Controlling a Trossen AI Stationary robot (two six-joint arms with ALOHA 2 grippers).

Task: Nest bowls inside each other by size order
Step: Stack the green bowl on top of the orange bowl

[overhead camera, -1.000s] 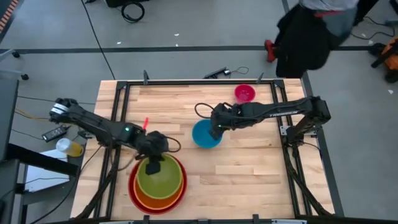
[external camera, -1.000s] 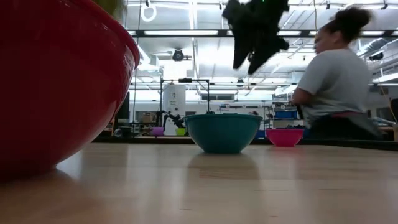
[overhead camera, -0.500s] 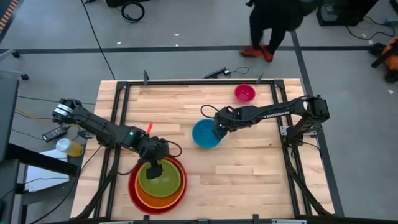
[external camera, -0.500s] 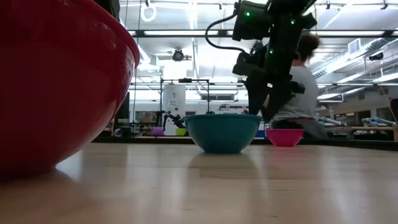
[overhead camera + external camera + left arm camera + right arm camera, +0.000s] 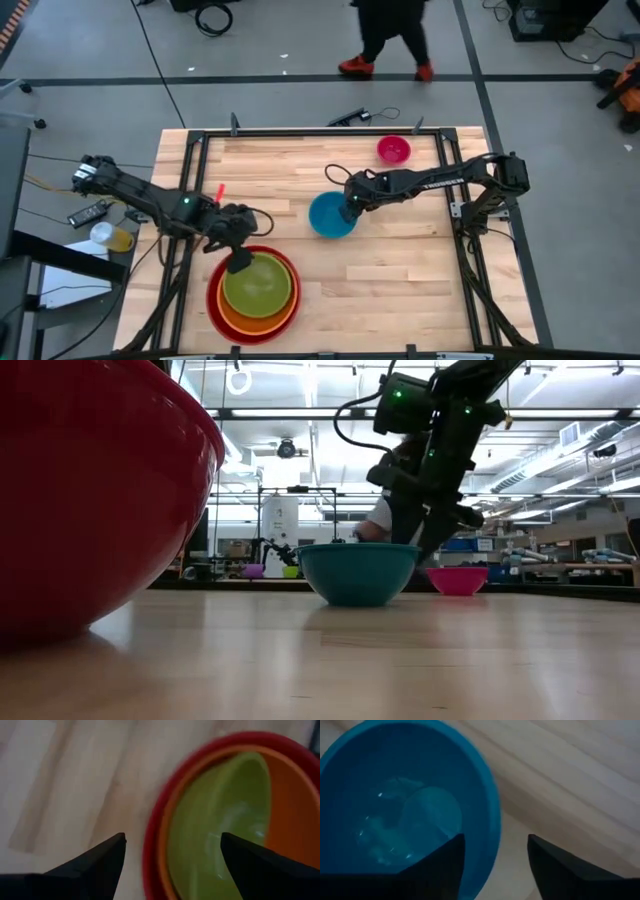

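The lime green bowl sits nested in the orange bowl, which sits in the red bowl, at the table's near left. My left gripper is open over the far-left rim of this stack; the red rim shows between its fingers. The blue bowl rests on its base mid-table. My right gripper is open at its right rim, one finger inside, one outside. The small pink bowl stands near the far edge. My right gripper comes at the blue bowl's right rim from above, pointing down, with one finger on the inner side and one on the outer side. Whether either finger touches the rim, I cannot tell. The bowl stands upright on the table.
A person walks on the floor beyond the table's far edge. A small red item lies on the wood beside my left arm. Bare wood stretches across the table's near right.
My left gripper has let go of the green bowl, which has settled level into the orange one, and has drawn back toward the table's left edge. My right gripper has come down onto the blue bowl's right rim. The person has walked left behind the table.
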